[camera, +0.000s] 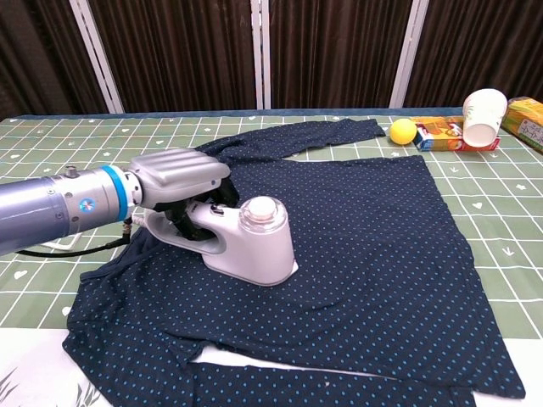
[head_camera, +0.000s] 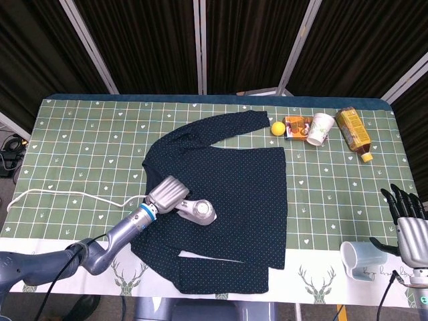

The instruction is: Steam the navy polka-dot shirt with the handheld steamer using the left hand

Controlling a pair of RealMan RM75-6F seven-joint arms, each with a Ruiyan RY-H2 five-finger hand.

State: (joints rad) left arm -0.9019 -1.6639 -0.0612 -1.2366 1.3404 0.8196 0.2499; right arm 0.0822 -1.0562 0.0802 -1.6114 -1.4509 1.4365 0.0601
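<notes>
1. Your left hand (camera: 178, 174) grips the handle of the handheld steamer (camera: 246, 242), fingers wrapped around it from above.
2. The steamer's flat face rests on the navy polka-dot shirt (head_camera: 231, 194), on the shirt's left half near the collar side, with its round cap facing up.
3. The shirt lies spread flat on the bench (head_camera: 80, 140), 1 sleeve stretched toward the far edge and the other folded along the near hem.
4. A white cord (head_camera: 67, 195) runs from the steamer across the checked cloth to the bench's left edge.
5. Your right hand (head_camera: 409, 224) sits off the bench's right near corner, fingers apart and holding nothing; it appears only at the edge of the head view, so its exact pose is hard to read.
6. A pale blue mug (head_camera: 358, 259) lies just beside that hand.
7. Along the far right you have a yellow ball (camera: 402, 131), a snack box (camera: 437, 133), a tipped paper cup (camera: 480, 115) and a bottle (head_camera: 353, 132) lying down.
</notes>
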